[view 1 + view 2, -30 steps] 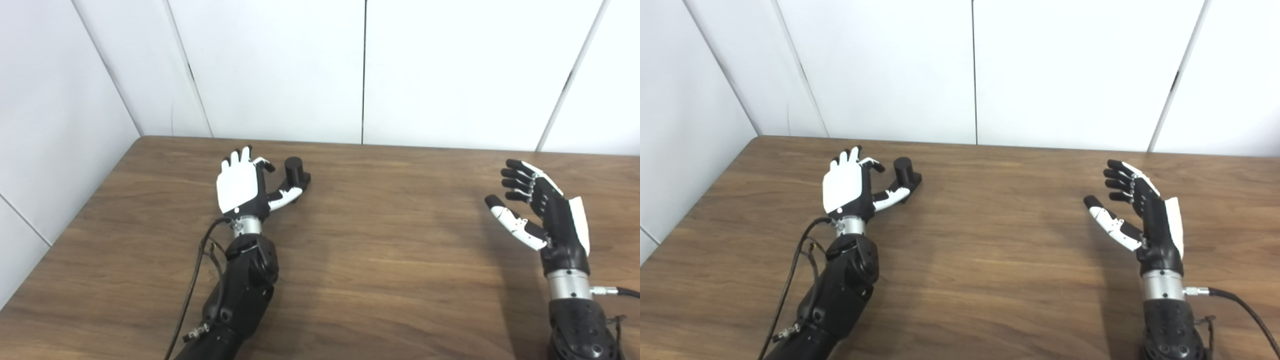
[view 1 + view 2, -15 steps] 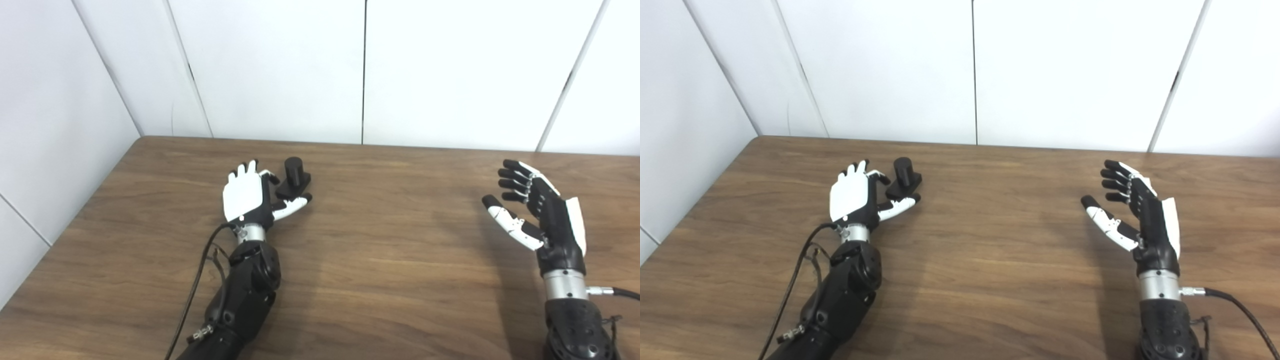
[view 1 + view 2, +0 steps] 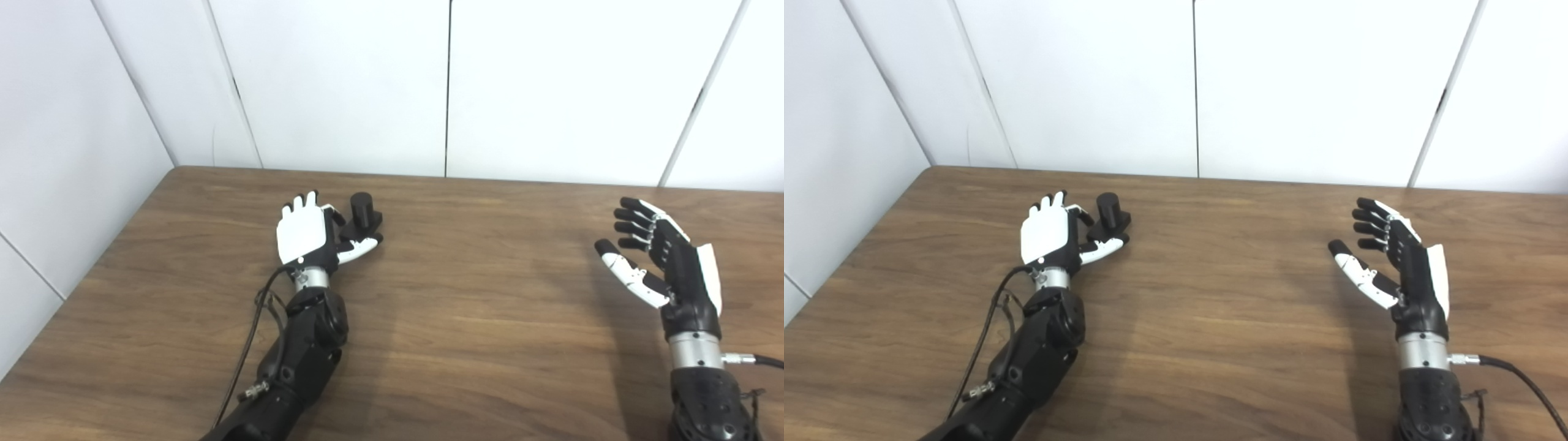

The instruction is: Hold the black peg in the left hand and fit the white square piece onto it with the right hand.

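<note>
near the front edge of the wooden table, two black forearms rising from the bottom of the view, one at the left of centre, one close to the right edge. a thin black cable looping beside the left forearm, and a second cable leaving the metal wrist ring of the right one toward the right edge.

further in, by the right edge of the table, right hand raised clear of the wood, palm turned inward toward the middle, fingers spread and slightly curled, thumb apart from them, holding nothing. bare wood stretching between the two hands, well apart from each other.

further still, left of the table's middle and closer to the back edge than the front, left hand with its white back facing up, fingers apart and reaching toward the back edge, thumb stretched out to the right. not closed on anything. just beyond that thumb and touching or nearly touching it, black peg: a short upright cylinder on a flat dark base, standing on the table, right beside the fingers. whether the fingers touch the cylinder, cannot tell, the hand partly covering the base from this side.

no white square piece visible anywhere on the table.

at the far end, white wall panels with dark vertical seams along the back edge, and another white panel along the left edge, meeting at the back left corner.
</note>
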Controlling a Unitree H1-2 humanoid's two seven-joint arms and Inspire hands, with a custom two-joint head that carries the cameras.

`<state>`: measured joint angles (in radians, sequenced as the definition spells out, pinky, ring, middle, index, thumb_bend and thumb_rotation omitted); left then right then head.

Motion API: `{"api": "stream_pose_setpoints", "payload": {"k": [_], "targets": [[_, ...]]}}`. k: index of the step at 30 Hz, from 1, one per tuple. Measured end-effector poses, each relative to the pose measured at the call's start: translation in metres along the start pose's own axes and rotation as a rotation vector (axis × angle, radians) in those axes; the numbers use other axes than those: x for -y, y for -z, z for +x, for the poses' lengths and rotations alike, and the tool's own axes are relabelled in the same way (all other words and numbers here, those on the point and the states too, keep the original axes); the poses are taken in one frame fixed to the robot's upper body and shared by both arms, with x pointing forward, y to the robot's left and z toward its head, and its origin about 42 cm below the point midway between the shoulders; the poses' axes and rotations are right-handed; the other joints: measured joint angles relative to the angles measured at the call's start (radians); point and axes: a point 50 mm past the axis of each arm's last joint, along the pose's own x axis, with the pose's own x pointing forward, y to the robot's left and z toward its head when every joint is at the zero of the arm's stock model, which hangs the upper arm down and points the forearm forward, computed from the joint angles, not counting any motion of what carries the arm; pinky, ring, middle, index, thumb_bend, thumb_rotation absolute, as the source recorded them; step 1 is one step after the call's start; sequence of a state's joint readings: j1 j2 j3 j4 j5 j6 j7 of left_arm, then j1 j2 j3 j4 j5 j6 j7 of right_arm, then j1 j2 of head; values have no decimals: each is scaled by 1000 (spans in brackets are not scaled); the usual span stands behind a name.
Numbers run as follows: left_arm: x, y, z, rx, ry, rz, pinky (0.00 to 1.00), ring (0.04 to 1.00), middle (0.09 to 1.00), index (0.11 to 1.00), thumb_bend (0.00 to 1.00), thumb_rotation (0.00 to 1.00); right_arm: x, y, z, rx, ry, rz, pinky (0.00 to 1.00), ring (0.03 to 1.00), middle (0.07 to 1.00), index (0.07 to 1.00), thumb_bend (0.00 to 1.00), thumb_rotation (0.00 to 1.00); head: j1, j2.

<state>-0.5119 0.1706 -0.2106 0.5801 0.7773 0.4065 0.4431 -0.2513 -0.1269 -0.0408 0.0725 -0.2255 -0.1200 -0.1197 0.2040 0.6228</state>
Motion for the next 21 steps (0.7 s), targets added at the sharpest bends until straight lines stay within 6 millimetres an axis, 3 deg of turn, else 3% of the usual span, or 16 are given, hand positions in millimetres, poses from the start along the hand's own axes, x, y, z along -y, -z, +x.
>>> {"api": "stream_pose_setpoints", "payload": {"k": [19, 21], "targets": [[3, -4, 7, 5, -3, 5, 1000, 999, 968, 655, 888, 617, 1, 0, -3, -2, 2, -1, 676, 739, 758, 773, 527, 329, -8, 11], [3, -5, 7, 6, -4, 6, 1000, 991, 958, 643, 862, 563, 1, 0, -3, 1, 3, -1, 669, 737, 756, 771, 523, 323, -9, 12]]}}
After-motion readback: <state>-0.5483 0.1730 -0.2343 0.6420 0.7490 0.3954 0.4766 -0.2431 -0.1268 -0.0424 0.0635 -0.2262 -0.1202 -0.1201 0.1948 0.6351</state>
